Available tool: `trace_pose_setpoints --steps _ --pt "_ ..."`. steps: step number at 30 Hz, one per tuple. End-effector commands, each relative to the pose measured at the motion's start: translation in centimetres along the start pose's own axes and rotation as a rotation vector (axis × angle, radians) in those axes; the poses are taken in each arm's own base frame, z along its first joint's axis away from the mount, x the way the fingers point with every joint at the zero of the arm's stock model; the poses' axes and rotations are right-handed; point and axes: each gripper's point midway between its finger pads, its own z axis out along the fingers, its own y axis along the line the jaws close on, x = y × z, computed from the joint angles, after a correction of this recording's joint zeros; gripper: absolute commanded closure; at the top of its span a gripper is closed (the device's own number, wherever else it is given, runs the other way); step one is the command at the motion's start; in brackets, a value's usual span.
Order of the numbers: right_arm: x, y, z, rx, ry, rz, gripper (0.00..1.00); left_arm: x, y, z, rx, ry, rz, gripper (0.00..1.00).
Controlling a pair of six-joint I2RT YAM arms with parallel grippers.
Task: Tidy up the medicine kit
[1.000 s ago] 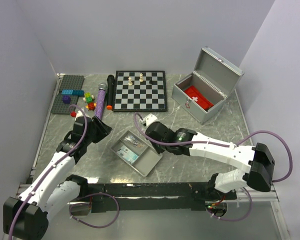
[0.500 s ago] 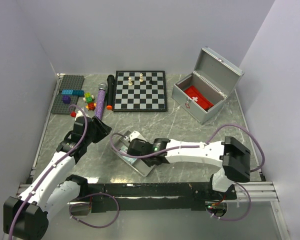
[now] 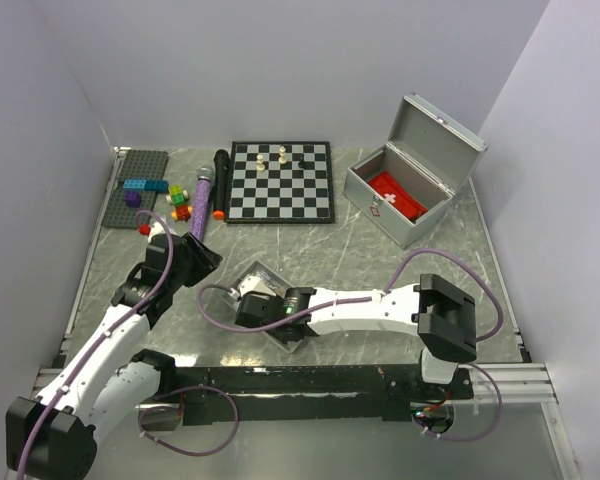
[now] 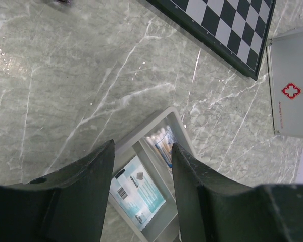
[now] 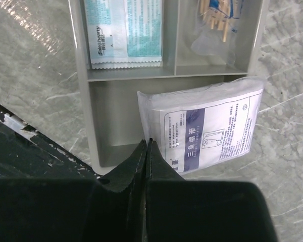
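Observation:
The medicine kit (image 3: 408, 205), a silver-grey metal case, stands open at the back right with a red pouch (image 3: 394, 194) inside. In the right wrist view my right gripper (image 5: 147, 143) is shut on the left edge of a clear bandage packet (image 5: 207, 126). The packet hangs over the large compartment and one rim of the grey divided tray (image 5: 81, 75). A teal sachet (image 5: 123, 30) and a bag of cotton swabs (image 5: 217, 20) lie in the tray's small compartments. My left gripper (image 4: 141, 171) is open above the bare table beside the tray's left end and holds nothing.
A chessboard (image 3: 281, 180) with a few pieces lies at the back middle. Left of it are a purple microphone (image 3: 201, 200), a black marker (image 3: 220, 183) and a grey baseplate (image 3: 138, 188) with toy bricks. The right arm stretches across the table's near middle.
The right arm has swung from behind the tray to the left and nearer, bringing the white packet down over the tray. The left arm has not moved.

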Motion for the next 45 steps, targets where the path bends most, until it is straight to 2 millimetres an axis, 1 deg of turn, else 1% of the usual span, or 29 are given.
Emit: trace_pose_setpoints --steps 1,4,5,6,7,9,11,14,16,17,19,20,21,22,23,24,25,28,32,35,38,39,41,43,45 --pt "-0.3 1.3 -0.5 -0.035 -0.004 -0.019 1.00 -0.7 -0.2 -0.2 0.005 -0.028 -0.011 0.47" --pt "-0.4 1.9 -0.5 -0.049 0.006 -0.016 1.00 -0.6 -0.2 0.0 0.006 -0.021 -0.016 0.47" --pt "-0.4 2.0 -0.5 -0.054 0.007 -0.018 0.98 -0.5 -0.2 0.0 0.005 -0.020 -0.017 0.47" --pt "-0.5 2.1 -0.7 -0.060 0.002 -0.013 0.88 -0.4 -0.2 0.0 0.006 -0.015 -0.018 0.47" --pt "-0.5 2.0 -0.8 -0.059 -0.002 -0.009 0.70 -0.3 -0.2 0.0 0.006 -0.015 -0.020 0.47" --pt "-0.9 1.9 -1.4 -0.065 -0.024 0.008 0.46 -0.4 -0.1 -0.1 0.007 -0.019 -0.021 0.47" --pt "-1.4 1.7 -2.1 -0.070 -0.049 0.021 0.34 -0.4 -0.2 -0.2 0.010 -0.022 -0.021 0.47" --pt "-2.3 1.3 -3.4 -0.071 -0.079 0.039 0.28 -0.5 -0.4 -0.3 0.020 -0.025 -0.023 0.47" --pt "-2.9 0.4 -4.3 -0.061 -0.115 0.060 0.28 -0.6 -0.5 -0.3 0.022 -0.025 -0.023 0.47" --pt "-3.1 -0.1 -4.5 -0.058 -0.130 0.081 0.28 -0.6 -0.4 -0.3 0.017 -0.024 -0.021 0.47" --pt "-3.0 -1.6 -4.5 -0.075 -0.150 0.149 0.35 -0.6 -0.4 -0.3 0.016 -0.025 -0.022 0.47" --pt "-2.1 -2.2 -3.9 -0.082 -0.132 0.175 0.45 -0.5 -0.4 -0.3 0.017 -0.022 -0.019 0.47" --pt "-2.3 -2.9 -3.8 -0.099 -0.138 0.210 0.57 -0.5 -0.4 -0.3 0.019 -0.022 -0.019 0.47" --pt "-1.4 -3.1 -3.2 -0.115 -0.117 0.224 0.67 -0.5 -0.3 -0.3 0.017 -0.022 -0.020 0.47" --pt "-0.9 -3.6 -2.6 -0.120 -0.104 0.238 0.76 -0.5 -0.3 -0.3 0.017 -0.022 -0.020 0.47" --pt "-0.7 -3.5 -2.3 -0.136 -0.097 0.241 0.80 -0.4 -0.2 -0.3 0.017 -0.020 -0.020 0.48" --pt "-0.2 -3.4 -1.8 -0.141 -0.081 0.242 0.82 -0.4 -0.2 -0.2 0.017 -0.019 -0.021 0.48" --pt "0.6 -2.7 -0.1 -0.166 -0.047 0.251 0.85 -0.3 -0.2 -0.2 0.019 -0.017 -0.023 0.48" --pt "0.9 -1.3 1.2 -0.225 -0.017 0.267 0.89 -0.2 -0.2 -0.2 0.017 -0.014 -0.023 0.48" --pt "1.0 -0.3 1.7 -0.261 0.007 0.260 0.89 -0.2 0.0 -0.2 0.011 -0.017 -0.019 0.48" --pt "1.1 0.3 2.2 -0.293 0.016 0.252 0.85 0.0 0.1 0.0 0.014 -0.007 -0.020 0.48" --pt "1.3 0.3 2.4 -0.294 0.032 0.257 0.84 0.1 0.1 0.0 0.013 -0.002 -0.020 0.48" --pt "1.1 -0.3 2.2 -0.267 0.022 0.267 0.81 0.1 0.1 0.1 0.011 0.002 -0.021 0.48" --pt "0.5 -1.5 1.3 -0.229 -0.042 0.291 0.76 0.1 0.1 0.0 0.007 -0.001 -0.018 0.48" --pt "-0.6 -2.9 0.0 -0.193 -0.125 0.314 0.70 -0.2 0.0 -0.2 0.012 -0.013 -0.019 0.48"
